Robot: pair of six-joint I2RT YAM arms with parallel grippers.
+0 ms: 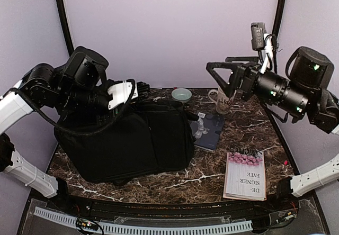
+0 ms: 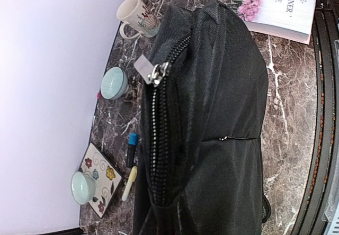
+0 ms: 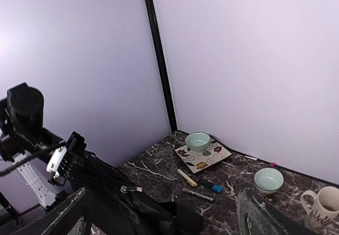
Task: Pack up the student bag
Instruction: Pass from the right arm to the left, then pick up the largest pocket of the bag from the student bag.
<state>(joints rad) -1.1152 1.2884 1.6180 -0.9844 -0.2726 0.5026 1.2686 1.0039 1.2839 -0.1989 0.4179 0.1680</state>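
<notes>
The student bag (image 1: pixel 127 139), a large black fabric backpack, stands on the left half of the marble table. My left gripper (image 1: pixel 130 98) sits at the bag's upper back edge, shut on the fabric beside the zipper. Its fingers are hidden in the left wrist view, where the bag (image 2: pixel 212 113) fills the middle of the frame with its zipper partly open and the silver pull (image 2: pixel 151 70) at the top end. High above the table's right side, my right gripper (image 1: pixel 214 79) hangs open and empty. Its fingers (image 3: pixel 74 214) point roughly level.
A white book (image 1: pixel 244 174) lies front right and a dark blue notebook (image 1: pixel 209 130) beside the bag. A mug (image 1: pixel 223 101) and a teal bowl (image 1: pixel 181 93) stand at the back. Behind the bag are a floral plate (image 3: pixel 204 155) carrying a bowl (image 3: pixel 197 139), and markers (image 3: pixel 198 184).
</notes>
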